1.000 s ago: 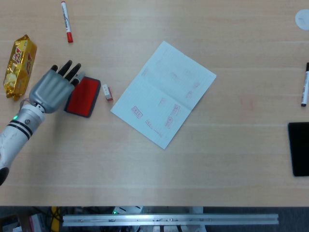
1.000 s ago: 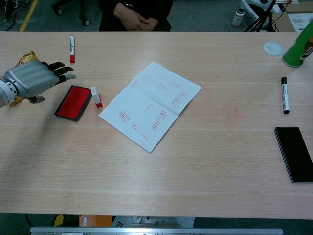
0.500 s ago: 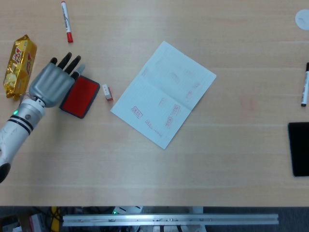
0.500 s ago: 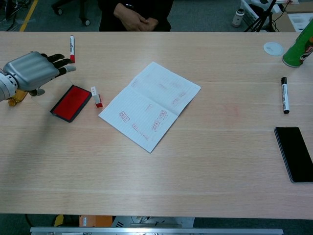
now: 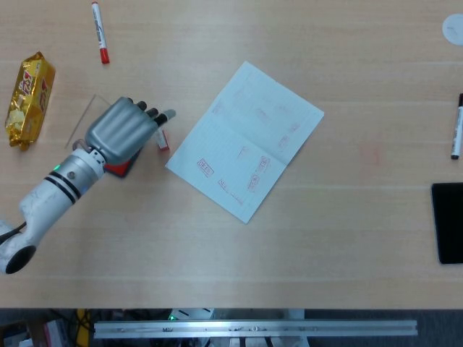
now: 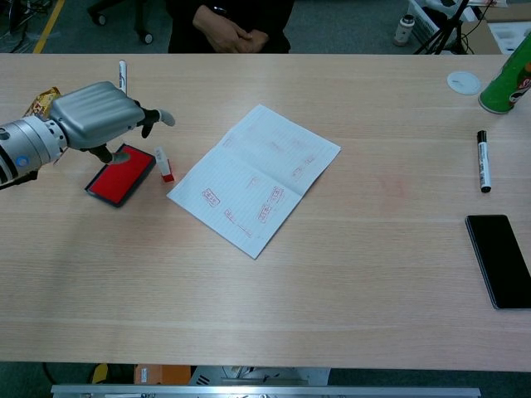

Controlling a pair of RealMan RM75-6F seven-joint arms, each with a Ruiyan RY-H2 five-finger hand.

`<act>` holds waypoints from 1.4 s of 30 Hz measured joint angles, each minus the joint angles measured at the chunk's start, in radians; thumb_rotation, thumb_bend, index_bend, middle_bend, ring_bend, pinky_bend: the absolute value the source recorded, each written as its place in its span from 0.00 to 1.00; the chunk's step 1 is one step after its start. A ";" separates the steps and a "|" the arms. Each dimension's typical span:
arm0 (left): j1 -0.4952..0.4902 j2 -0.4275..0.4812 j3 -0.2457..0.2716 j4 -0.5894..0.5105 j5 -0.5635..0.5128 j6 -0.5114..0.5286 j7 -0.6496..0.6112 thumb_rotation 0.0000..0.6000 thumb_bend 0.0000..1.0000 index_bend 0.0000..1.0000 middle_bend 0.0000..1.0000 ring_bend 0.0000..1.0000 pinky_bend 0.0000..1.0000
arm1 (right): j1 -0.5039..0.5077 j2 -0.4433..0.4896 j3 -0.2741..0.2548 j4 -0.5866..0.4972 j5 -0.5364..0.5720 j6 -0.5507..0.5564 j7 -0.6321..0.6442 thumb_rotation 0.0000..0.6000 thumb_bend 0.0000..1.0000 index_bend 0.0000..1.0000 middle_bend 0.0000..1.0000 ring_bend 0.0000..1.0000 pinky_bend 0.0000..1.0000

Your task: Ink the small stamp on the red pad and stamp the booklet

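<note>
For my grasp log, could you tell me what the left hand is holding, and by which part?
Nothing: the left hand hovers over the ink pad, and the stamp lies untouched.

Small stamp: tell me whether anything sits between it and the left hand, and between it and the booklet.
Nothing visible does. The small stamp lies on bare table just right of the red pad, and the left hand hovers above the pad with its fingertips reaching over the stamp. Only bare wood separates the stamp from the booklet.
</note>
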 measured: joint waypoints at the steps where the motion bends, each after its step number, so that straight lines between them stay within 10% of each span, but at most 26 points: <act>1: -0.007 -0.010 -0.002 0.009 0.002 -0.009 -0.009 1.00 0.24 0.21 0.65 0.66 0.78 | 0.000 0.001 0.000 0.000 0.000 0.000 0.000 1.00 0.19 0.37 0.42 0.40 0.47; 7: -0.041 -0.071 -0.008 0.086 0.004 -0.053 -0.039 1.00 0.24 0.21 0.82 0.83 1.00 | -0.003 0.004 -0.001 0.002 0.004 0.000 0.001 1.00 0.19 0.37 0.42 0.41 0.50; 42: -0.067 -0.161 0.024 0.272 -0.006 -0.109 -0.044 1.00 0.24 0.43 0.96 0.95 1.00 | -0.007 0.006 -0.001 -0.015 0.023 -0.012 -0.026 1.00 0.19 0.37 0.42 0.42 0.51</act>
